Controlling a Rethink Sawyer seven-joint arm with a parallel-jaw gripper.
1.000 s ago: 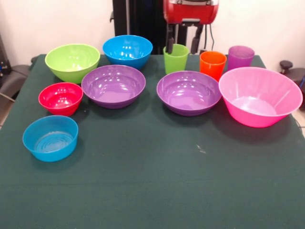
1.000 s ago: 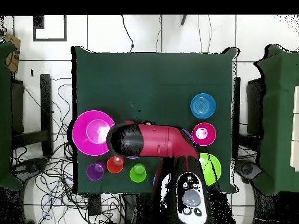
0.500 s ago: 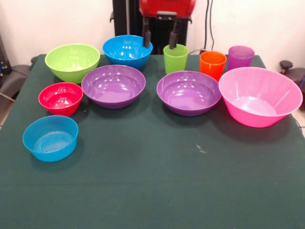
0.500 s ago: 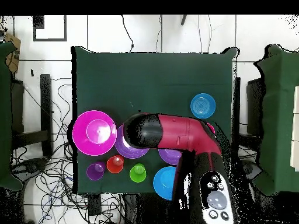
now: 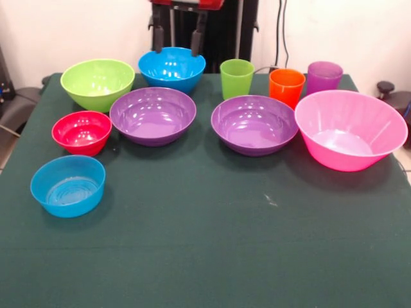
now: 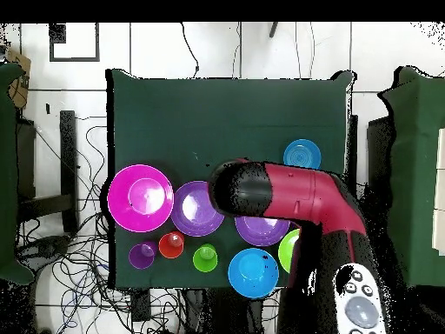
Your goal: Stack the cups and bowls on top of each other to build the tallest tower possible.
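In the front view my gripper (image 5: pixel 178 37) hangs open and empty at the top edge, its two dark fingers (image 5: pixel 157 36) just above the far rim of the big blue bowl (image 5: pixel 172 67). All cups and bowls stand apart on the table. The green cup (image 5: pixel 236 78), orange cup (image 5: pixel 286 87) and purple cup (image 5: pixel 323 77) stand in a row at the back. There are also a lime green bowl (image 5: pixel 97 82), two purple bowls (image 5: pixel 153 115) (image 5: pixel 254 124), a pink bowl (image 5: pixel 350 128), a red bowl (image 5: pixel 81 132) and a small blue bowl (image 5: pixel 67 185). In the overhead view the arm (image 6: pixel 287 196) hides the red bowl.
The dark green table cloth (image 5: pixel 212 256) covers the table. The robot's black pedestal (image 5: pixel 225 32) stands behind the back row. Chairs (image 5: pixel 16 106) stand at the table's sides. Cables lie on the floor (image 6: pixel 78 261) around the table.
In the front view my gripper has moved left from above the green cup to above the big blue bowl, and risen. In the overhead view the arm has swung right. No cup or bowl has moved.
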